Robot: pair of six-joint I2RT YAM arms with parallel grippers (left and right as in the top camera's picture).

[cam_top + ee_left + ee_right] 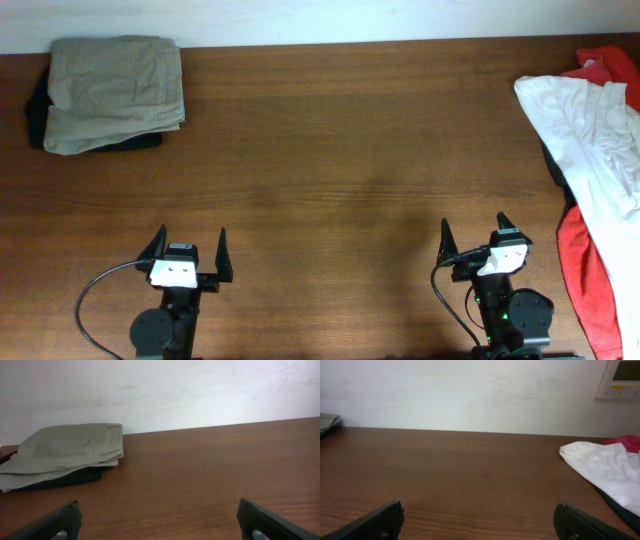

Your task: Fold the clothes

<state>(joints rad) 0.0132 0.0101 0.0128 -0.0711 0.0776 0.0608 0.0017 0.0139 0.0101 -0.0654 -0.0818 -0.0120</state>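
Folded khaki-beige shorts (115, 90) lie at the far left corner of the table, on top of a black garment (40, 110); both show in the left wrist view, the shorts (70, 452) over the black garment (65, 479). An unfolded white garment (595, 140) lies in a heap at the right edge over a red garment (590, 280); the white one also shows in the right wrist view (602, 467). My left gripper (190, 245) is open and empty at the front left. My right gripper (473, 229) is open and empty at the front right, left of the heap.
The brown wooden table (340, 150) meets a white wall at the back. A pale wall panel (622, 377) hangs at the upper right in the right wrist view. Cables run from both arm bases at the front edge.
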